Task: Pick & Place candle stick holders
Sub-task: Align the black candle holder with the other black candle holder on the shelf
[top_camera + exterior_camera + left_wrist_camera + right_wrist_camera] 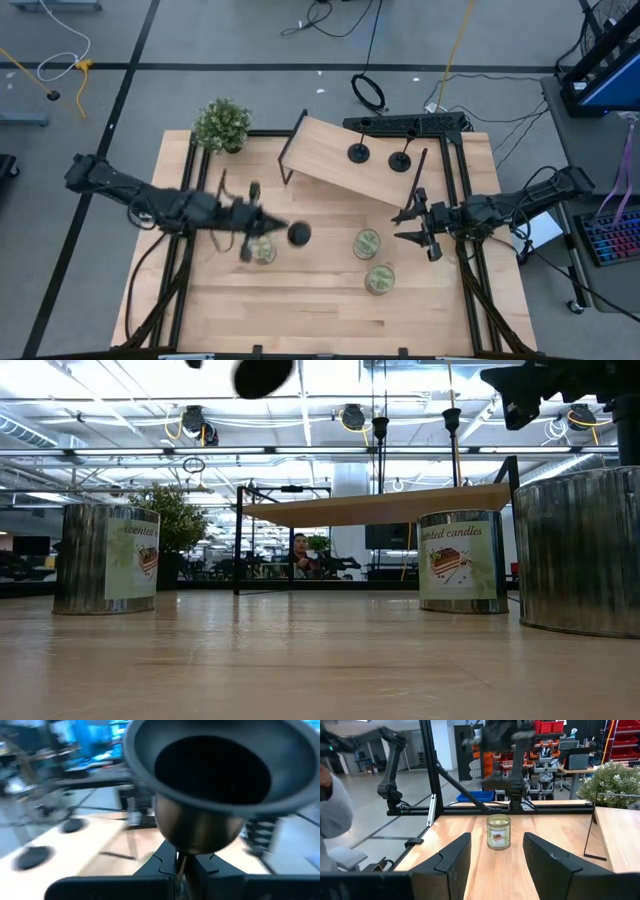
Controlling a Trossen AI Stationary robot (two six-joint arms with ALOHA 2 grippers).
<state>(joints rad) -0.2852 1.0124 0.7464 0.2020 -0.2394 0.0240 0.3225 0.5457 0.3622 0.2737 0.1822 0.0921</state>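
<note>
Midair, left gripper (268, 228) clamps third holder (298, 234) by its stem; thin grip, could slip. Right gripper (415, 226) open, empty.

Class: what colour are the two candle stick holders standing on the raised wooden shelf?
Black candle stick holders, clearest in the high view.

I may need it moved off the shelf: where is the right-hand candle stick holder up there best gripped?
Grip the right-hand candle stick holder by its thin upright stem, between base and cup, probably coming in level from the open right tool's side. The base lies too flat to pinch, and the wider cup should stop slipping.
</note>
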